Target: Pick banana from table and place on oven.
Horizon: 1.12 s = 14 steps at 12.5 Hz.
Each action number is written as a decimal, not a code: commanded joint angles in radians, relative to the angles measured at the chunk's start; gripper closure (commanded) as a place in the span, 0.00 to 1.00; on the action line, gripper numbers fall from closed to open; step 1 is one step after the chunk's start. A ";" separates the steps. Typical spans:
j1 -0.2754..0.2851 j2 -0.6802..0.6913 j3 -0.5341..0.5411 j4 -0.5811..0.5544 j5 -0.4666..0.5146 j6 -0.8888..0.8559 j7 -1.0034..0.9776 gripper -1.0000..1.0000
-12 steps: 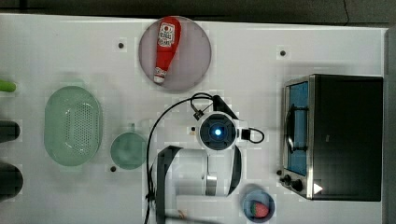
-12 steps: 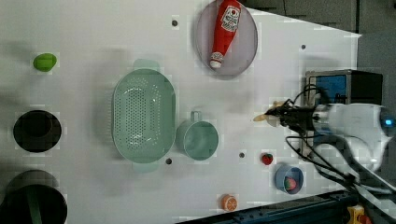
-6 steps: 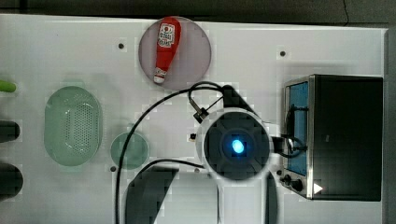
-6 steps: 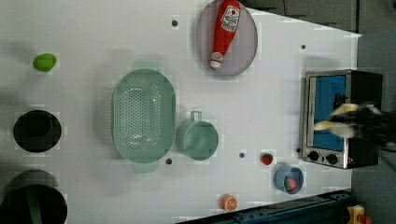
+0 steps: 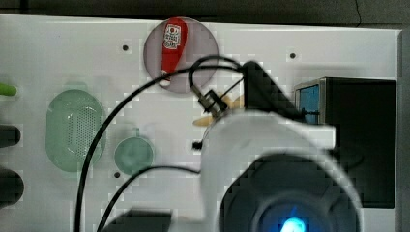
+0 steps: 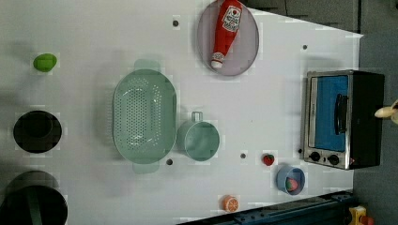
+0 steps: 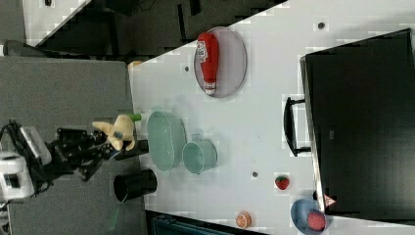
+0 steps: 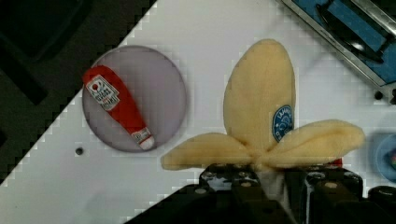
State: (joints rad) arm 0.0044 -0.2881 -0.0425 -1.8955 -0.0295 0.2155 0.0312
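Top view: the arm's white body crowds the near middle, so the banana peeks out as pale lobes just past the wrist, between the plate and the oven on the top view's right. It seems to be carried high, probably to clear the oven's top before being set down. 1 ketchup bottle lies on the 1 plate, likely so it cannot roll. 1 colander and 1 cup sit on the top view's left of the table.

Left view: the banana shows at the left view's right edge, past the oven, so it is off the table. On the table I count 1 lime, 1 strawberry, 1 orange slice, 1 blue bowl and 2 dark round pots at the left view's left.

Right view: the gripper reaches in from the right view's left, and its dark fingers are clamped on the banana, which hangs in the air well apart from the oven. 1 banana, 1 oven.

Wrist view: the gripper pinches the banana at the junction of its 3 soft lobes, which fan outward beyond the grip. Below lie 1 plate with 1 bottle, and the oven door. My judgement: the carry is midway, with placing yet to come.
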 commanded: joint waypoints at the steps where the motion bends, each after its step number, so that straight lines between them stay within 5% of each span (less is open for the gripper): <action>1: -0.048 0.138 -0.148 -0.015 -0.016 -0.037 -0.172 0.73; 10: -0.072 0.380 -0.553 0.009 -0.014 0.237 -0.856 0.73; 14: -0.072 0.419 -0.577 0.013 -0.011 0.243 -0.871 0.36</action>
State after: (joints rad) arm -0.0991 0.1473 -0.6543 -1.9160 -0.0359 0.4475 -0.7861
